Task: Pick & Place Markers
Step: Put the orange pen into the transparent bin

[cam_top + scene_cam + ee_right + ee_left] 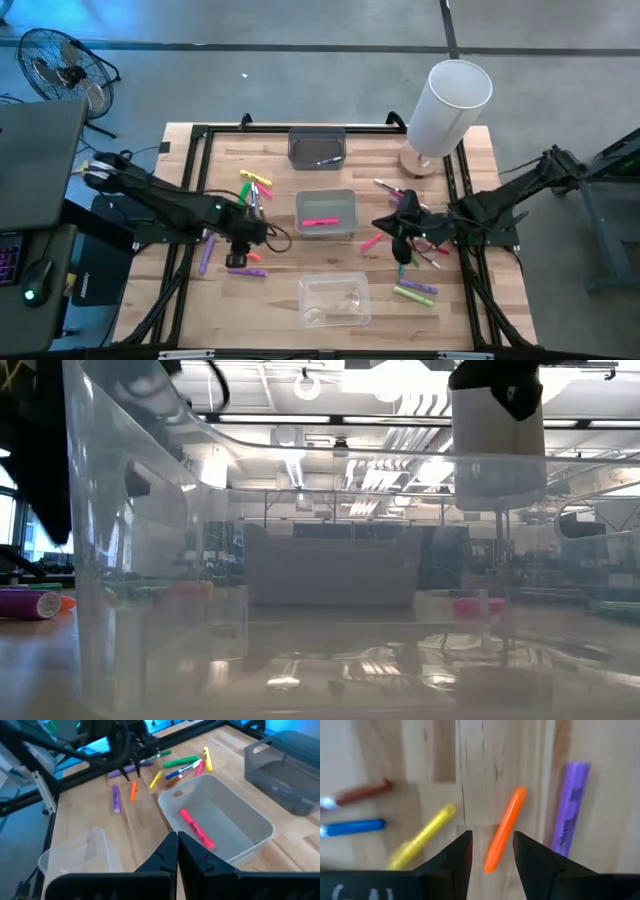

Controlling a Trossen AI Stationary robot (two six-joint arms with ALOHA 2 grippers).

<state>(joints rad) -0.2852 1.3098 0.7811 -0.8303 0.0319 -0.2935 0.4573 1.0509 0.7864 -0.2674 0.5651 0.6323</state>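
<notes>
Wooden table (270, 300) carries three bins down the high view's centre, presumably drop targets: dark bin (316, 146) at top with one marker inside, grey bin (326, 212) mid-frame with a pink marker (318, 222) lying roughly left-right, clear bin (334, 300) at bottom, contents unclear. White cylinder (447, 105) stands upper right.

Markers sit in two loose piles, one per arm's side, so each arm probably works its own. Left pile (250, 190) is left of the grey bin; right pile (415, 290) is lower right.

Left gripper (492, 851) hangs over the left pile, fingers apart, straddling the near end of an orange marker (504, 830). Its long axis runs steep, lower left to upper right in the wrist view, roughly along the gap between the fingers, so I'd guess a grasp is being set up. Purple marker (570, 822) lies just beside, near-parallel; yellow marker (422, 837) is on the other side.

Right gripper (177, 851) is closed with nothing held, over the right pile.
</notes>
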